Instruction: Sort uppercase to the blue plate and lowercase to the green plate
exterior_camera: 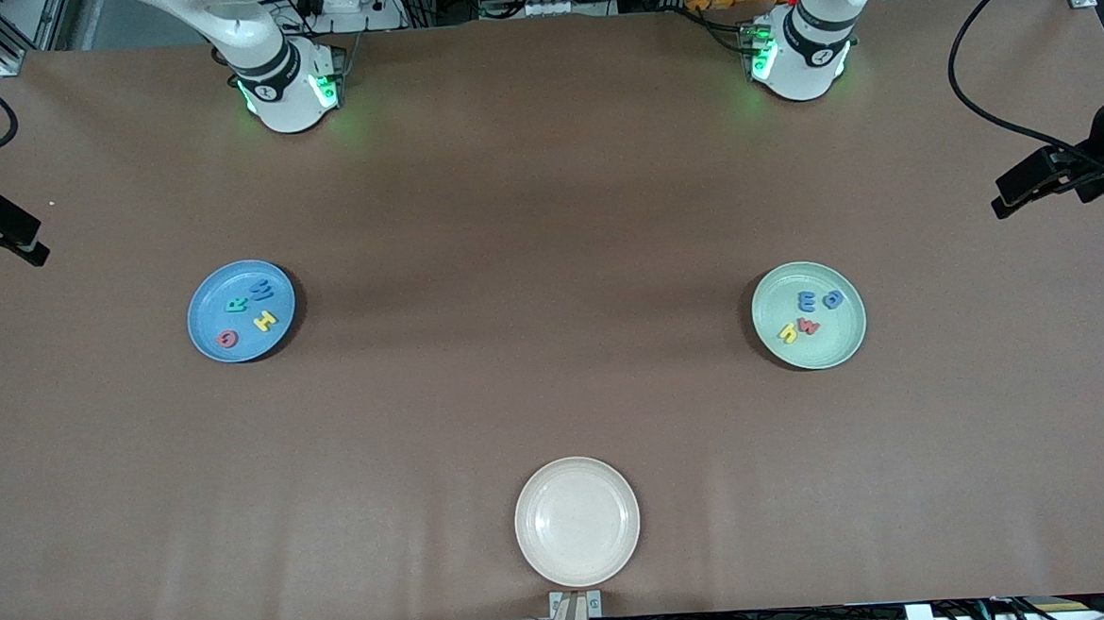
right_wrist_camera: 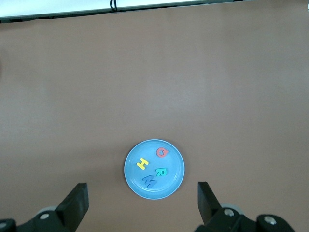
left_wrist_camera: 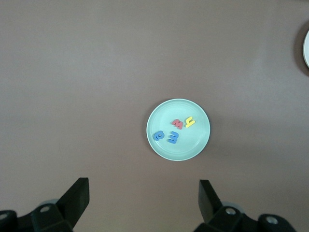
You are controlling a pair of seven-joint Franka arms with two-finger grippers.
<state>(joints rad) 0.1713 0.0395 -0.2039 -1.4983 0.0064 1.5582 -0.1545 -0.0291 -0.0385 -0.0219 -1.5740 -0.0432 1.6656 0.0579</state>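
All four capitals, yellow H [exterior_camera: 265, 319], red Q [exterior_camera: 227, 339], teal R [exterior_camera: 235, 305] and blue W [exterior_camera: 261, 288], sit on the blue plate [exterior_camera: 207, 309], which lies well below the right gripper [right_wrist_camera: 142, 205] and just ahead of its spread, empty jaws. At the left arm's end, yellow h [exterior_camera: 788, 334], red w [exterior_camera: 808, 326], blue m [exterior_camera: 808, 298] and the blue p shape [exterior_camera: 833, 300] rest in the green plate [exterior_camera: 842, 347], likewise far beneath the left gripper [left_wrist_camera: 144, 205], jaws wide apart, nothing between them. Looks sorted, both arms waiting high. The cream plate [exterior_camera: 579, 564] holds nothing. The risk now: any needless descent could nudge a plate or flick a light foam letter off.
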